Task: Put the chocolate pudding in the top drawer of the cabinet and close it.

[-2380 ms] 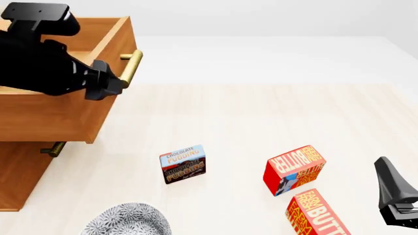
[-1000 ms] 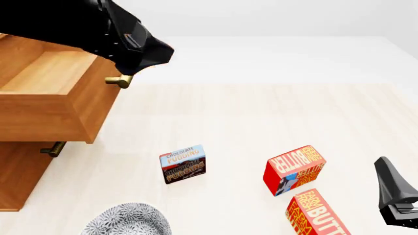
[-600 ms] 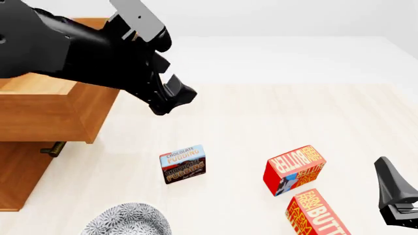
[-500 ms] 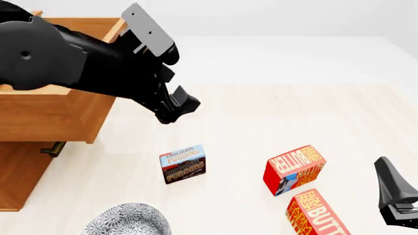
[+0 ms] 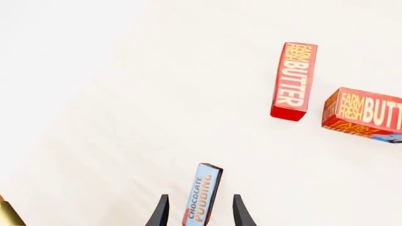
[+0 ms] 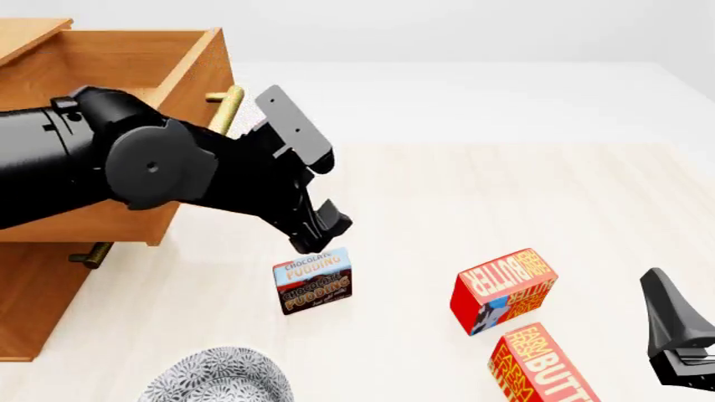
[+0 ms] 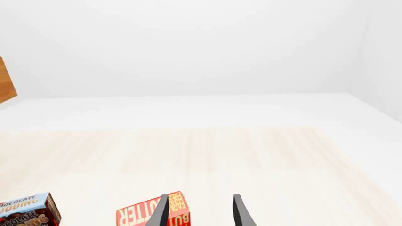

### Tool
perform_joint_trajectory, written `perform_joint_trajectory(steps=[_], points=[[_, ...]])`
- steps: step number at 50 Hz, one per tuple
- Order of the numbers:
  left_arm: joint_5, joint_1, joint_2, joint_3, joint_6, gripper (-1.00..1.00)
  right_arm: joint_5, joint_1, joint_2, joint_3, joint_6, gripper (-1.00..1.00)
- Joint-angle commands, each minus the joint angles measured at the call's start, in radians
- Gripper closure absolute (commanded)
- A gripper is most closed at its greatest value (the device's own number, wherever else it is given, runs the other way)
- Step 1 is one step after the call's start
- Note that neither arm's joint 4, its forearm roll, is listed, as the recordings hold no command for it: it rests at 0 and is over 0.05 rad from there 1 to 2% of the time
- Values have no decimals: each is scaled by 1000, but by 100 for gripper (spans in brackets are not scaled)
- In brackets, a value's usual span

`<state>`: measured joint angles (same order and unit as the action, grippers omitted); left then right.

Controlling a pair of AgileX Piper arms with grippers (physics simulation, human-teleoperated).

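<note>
Down from above the drawer, the left gripper (image 6: 316, 239) has swung across the counter (image 6: 470, 193) and now sits right above the chocolate pudding (image 6: 313, 280), its black arm stretching back over the front of the top drawer (image 6: 134, 67). In the left wrist view its fingers (image 5: 159, 213) are spread, one on either side of the box's narrow edge, with clear gaps on both sides and nothing gripped.

That box stands on its edge on the pale counter, light blue half up and brown half down, a short way in front of the cabinet (image 6: 33, 293). Pulled well out, the top drawer shows its wooden inside, and its brass handle (image 6: 227, 107) peeks out beside the arm. A lower handle (image 6: 90, 253) shows beneath the drawer front.

Two butter boxes are to the right of the pudding: one (image 6: 503, 289) is tilted, the other (image 6: 544, 366) is nearer the camera and almost touching it. A patterned plate (image 6: 218, 377) lies at the near edge.

The right gripper (image 6: 679, 335) hangs low at the right edge, well apart from the pudding; in the right wrist view its fingers (image 7: 239, 212) are parted and hold nothing.
</note>
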<state>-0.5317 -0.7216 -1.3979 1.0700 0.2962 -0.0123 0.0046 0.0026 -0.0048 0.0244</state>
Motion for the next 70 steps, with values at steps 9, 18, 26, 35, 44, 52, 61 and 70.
perform_joint_trajectory(steps=[9, 18, 26, 35, 44, 52, 61, 70], points=[[105, 46, -81, -97, 14, -100, 4, 0, 2, 1, -3, -100], [133, 55, -100, -115, 6, -100, 4, 0, 2, 1, -3, -100], [149, 30, -150, -114, -53, -100, 4, 0, 2, 1, -3, -100], [191, 67, -168, -143, -24, -100, 4, -1, 2, 1, -3, -100], [211, 74, -182, -159, -35, -100, 4, 0, 2, 1, -3, -100], [227, 94, -190, -172, -37, -100, 4, 0, 2, 1, -3, -100], [251, 98, -216, -185, -50, -100, 4, 0, 2, 1, -3, -100], [277, 94, -245, -194, -63, -100, 4, -1, 2, 1, -3, -100]])
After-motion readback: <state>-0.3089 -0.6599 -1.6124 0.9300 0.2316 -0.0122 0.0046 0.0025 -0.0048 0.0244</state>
